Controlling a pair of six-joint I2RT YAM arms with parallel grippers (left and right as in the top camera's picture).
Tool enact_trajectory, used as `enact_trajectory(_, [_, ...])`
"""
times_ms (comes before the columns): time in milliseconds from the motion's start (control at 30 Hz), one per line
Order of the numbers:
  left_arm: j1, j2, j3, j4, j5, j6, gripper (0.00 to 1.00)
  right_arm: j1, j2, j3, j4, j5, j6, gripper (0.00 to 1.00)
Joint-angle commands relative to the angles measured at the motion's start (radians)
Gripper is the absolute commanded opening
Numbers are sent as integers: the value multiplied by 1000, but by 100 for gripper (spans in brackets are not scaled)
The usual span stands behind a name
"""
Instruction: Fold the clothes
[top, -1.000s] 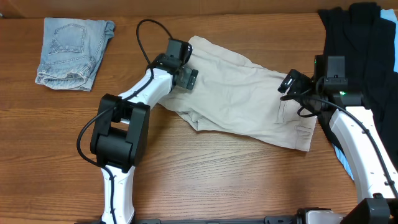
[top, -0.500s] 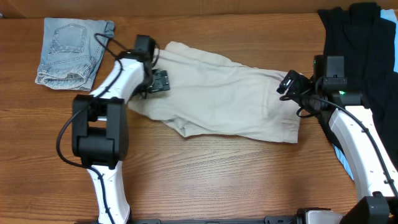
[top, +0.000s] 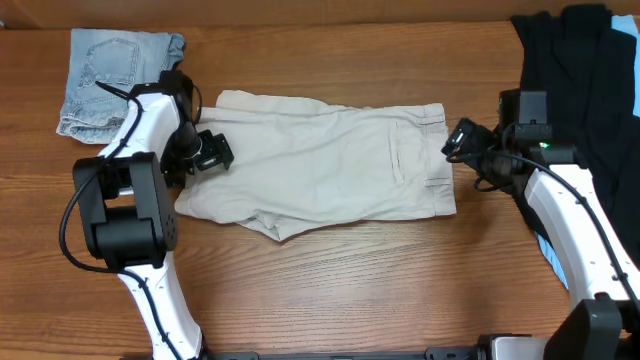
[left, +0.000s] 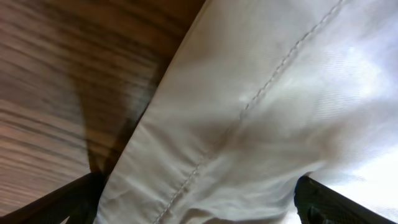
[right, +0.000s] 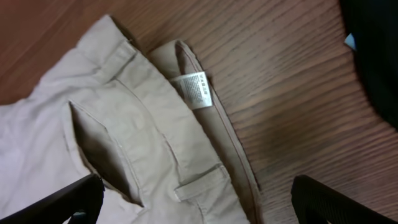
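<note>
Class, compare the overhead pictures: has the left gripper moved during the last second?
Yes. The left gripper has travelled left, toward the denim shorts, and the beige shorts shifted left too.

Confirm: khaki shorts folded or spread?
Folded in half lengthwise: shorts lie flat, full-length, from left gripper to right gripper; no crosswise fold visible.

Brown wood-grain table (top: 350, 290) under soft, even light

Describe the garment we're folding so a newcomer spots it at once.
On the table, look to the middle. The beige shorts lie folded in half lengthwise there, waistband rightward. They're pale and large, unlike the denim at far left and the black pile at far right.
</note>
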Motion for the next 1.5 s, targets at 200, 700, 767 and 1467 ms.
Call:
enact_trajectory(200, [-55,18,289,-150,-90,218,100,-2,8,-5,47,-152,-143,100])
enact_trajectory(700, [100,-74,317,-177,330,449,95,-56,158,-21,64,-190,-416,100])
enact_trajectory(767, [125,-74,317,-173,330,432,95,-56,216,-21,87,-229,-415,100])
enact_trajectory(1467, [99,-74,317,-135,294,458,95,-14,462,-23,237,-447,-227,42])
